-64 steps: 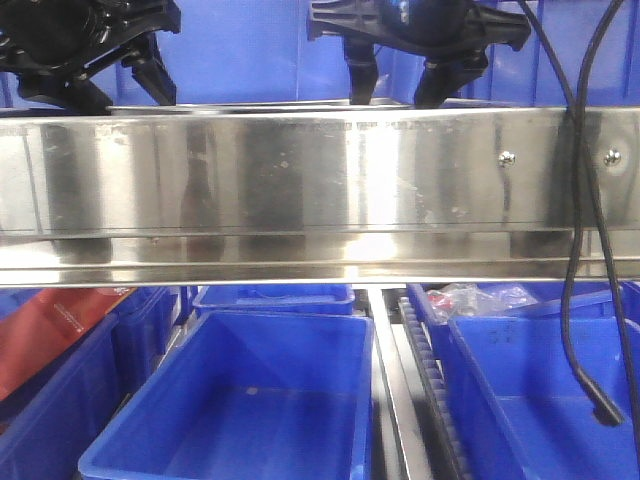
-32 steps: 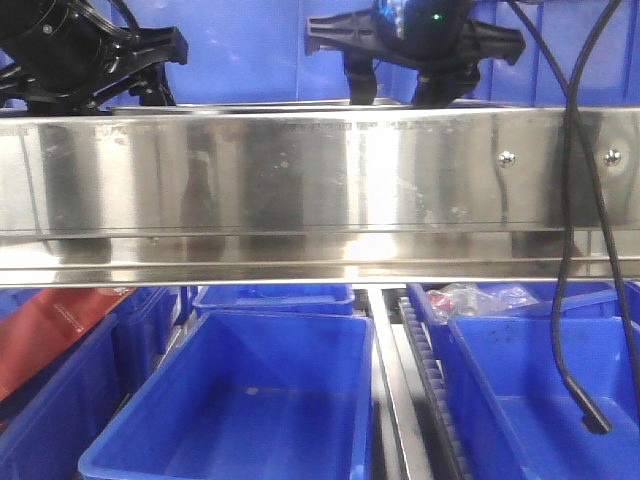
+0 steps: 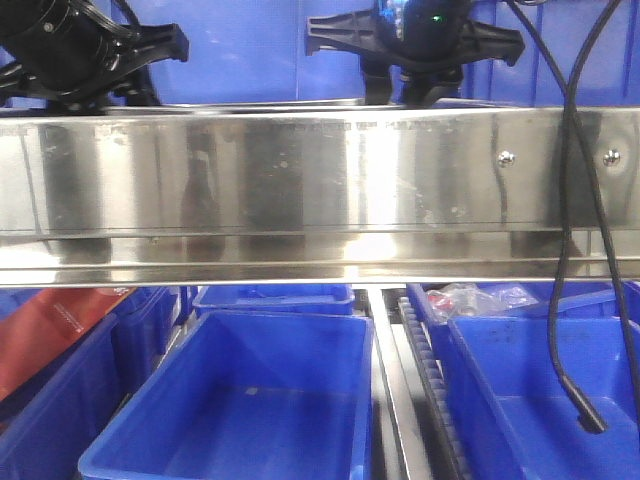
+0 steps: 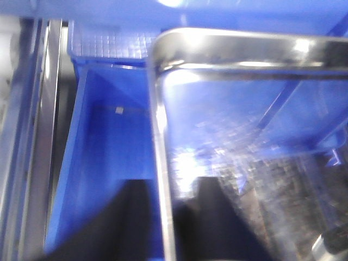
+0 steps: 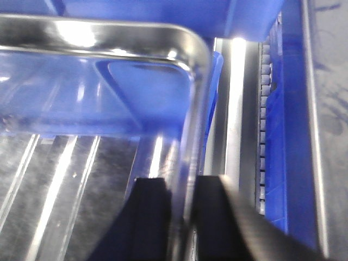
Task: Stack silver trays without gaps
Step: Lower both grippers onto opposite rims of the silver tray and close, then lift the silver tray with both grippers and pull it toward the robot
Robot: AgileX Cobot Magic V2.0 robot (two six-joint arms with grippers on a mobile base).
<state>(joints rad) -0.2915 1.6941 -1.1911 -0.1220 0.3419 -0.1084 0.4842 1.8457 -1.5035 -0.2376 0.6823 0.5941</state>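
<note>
Tray: the steel tray (image 4: 163, 136) sits above the blue bin (image 4: 103, 163), behind the steel rail (image 3: 320, 180). Only a thin strip of it shows over the rail in the front view.
Left gripper: the left gripper (image 4: 171, 187) straddles the tray's left rim, one finger outside over the bin and one inside. The picture is too blurred to tell whether the fingers press on the rim.
Right gripper: the right gripper (image 5: 182, 182) straddles the right rim, and both fingers look clamped against it.
Step in hand: taking hold of the tray by its two side rims.
Doing it well: probably grip both rims equally firmly, lift both sides together so the tray stays level, then lower it square so it nests flush.
Change from a second ago: in the front view the fingers hung spread and plainly visible above the rail. Now the right pair is closer together, and so is the left pair.
</note>
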